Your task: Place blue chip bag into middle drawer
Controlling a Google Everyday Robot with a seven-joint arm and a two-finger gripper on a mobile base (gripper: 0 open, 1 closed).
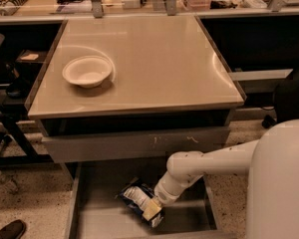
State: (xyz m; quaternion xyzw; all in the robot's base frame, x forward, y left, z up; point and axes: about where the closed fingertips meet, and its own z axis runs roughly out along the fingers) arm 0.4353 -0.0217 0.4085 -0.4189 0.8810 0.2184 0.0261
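Note:
The blue chip bag (135,197), dark blue with a white label panel, lies low inside the open middle drawer (97,218), a grey metal tray pulled out under the table. My gripper (152,211) reaches down into the drawer from the right on a white arm and sits at the bag's right end, touching it. Its pale fingertip (151,211) shows against the bag. I cannot see whether the bag rests on the drawer floor.
A white round bowl (87,71) sits at the left of the tan tabletop (154,59). A shut grey drawer front (134,143) with pale scuff marks hangs above the open drawer. A shoe (7,230) is on the floor at lower left.

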